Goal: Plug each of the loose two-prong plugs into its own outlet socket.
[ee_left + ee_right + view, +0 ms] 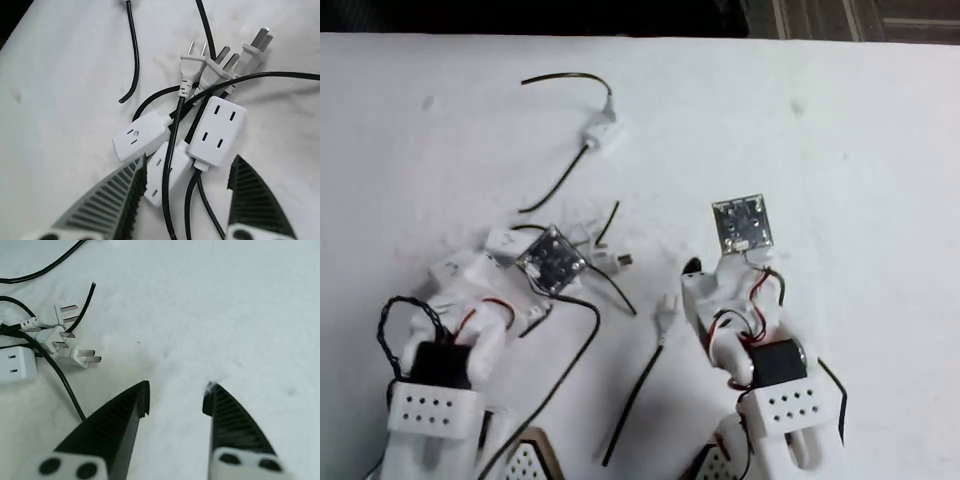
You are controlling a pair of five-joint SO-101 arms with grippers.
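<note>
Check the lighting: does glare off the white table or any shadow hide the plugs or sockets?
High view: the table is very bright, so the white plugs barely stand out from it. Left wrist view: even light, faint shadows, and the slots of the socket show dark and plain. Right wrist view: soft shadows under the plugs, prongs easy to see, no glare.

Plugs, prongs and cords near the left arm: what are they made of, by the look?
White moulded plug bodies: likely plastic, smooth, semi-matte. Flat silver prongs: metal, bright glint. Thin black cords: probably rubber or PVC sheath, since they bend in loose curves.
</note>
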